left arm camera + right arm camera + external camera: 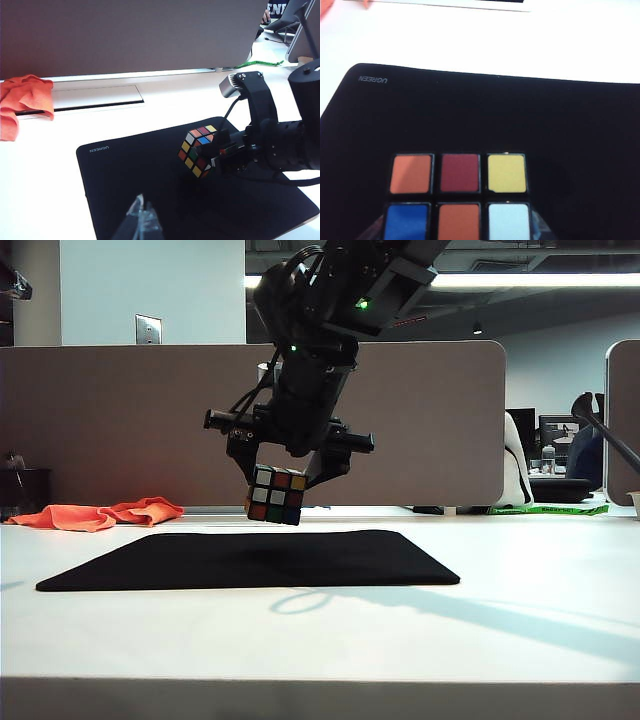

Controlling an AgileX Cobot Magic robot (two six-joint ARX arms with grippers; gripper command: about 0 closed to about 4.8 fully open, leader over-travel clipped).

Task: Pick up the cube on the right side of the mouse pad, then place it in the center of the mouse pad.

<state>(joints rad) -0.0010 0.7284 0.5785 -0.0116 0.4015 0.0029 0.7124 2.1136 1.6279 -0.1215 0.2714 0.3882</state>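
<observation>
Right hand clamps the cube in the air over the mouse pad. Left hand idles well above the table, fingers closed. I'd lower straight, level the cube, release at center.

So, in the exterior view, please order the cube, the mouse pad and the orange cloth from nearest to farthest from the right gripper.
1. The cube, held in the right gripper, off the table.
2. The mouse pad, lying directly beneath the gripper.
3. The orange cloth, far on the left, beyond the pad's back corner.
</observation>
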